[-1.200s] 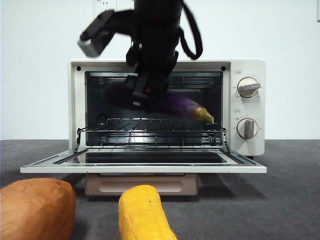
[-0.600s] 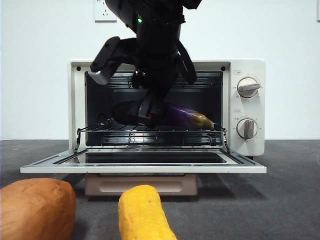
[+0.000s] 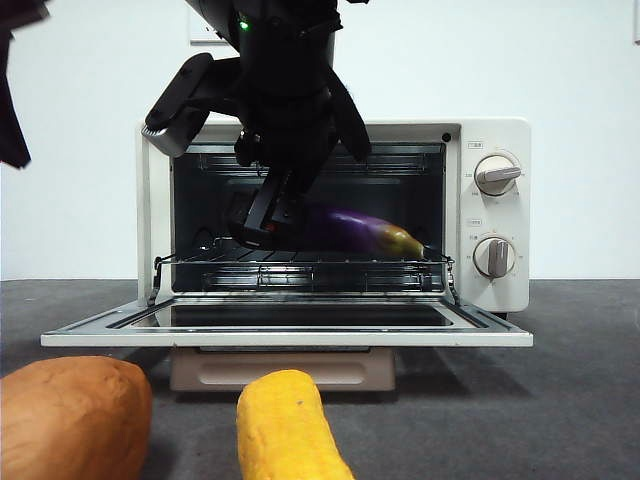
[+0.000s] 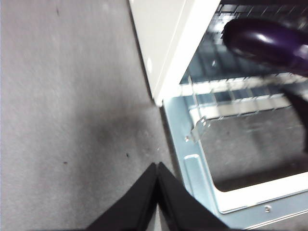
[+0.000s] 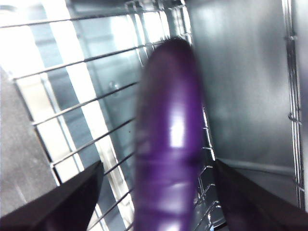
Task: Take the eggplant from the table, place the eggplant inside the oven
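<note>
The dark-purple eggplant lies on the wire rack inside the cream-white oven, its yellowish stem end pointing toward the knobs. My right gripper reaches down into the oven mouth at the eggplant's thick end. In the right wrist view the right gripper is open, one jaw on each side of the eggplant with a gap showing. My left gripper is shut and empty above the table, beside the oven's left corner. From there the eggplant shows inside.
The oven door lies open and flat toward the front. A yellow corn cob and an orange-brown sweet potato lie on the table in front of the door. A dark arm tip shows at the top left.
The right gripper brought the eggplant down onto the rack, and its jaws now stand apart from it. A dark arm tip has come into view at the top left.
</note>
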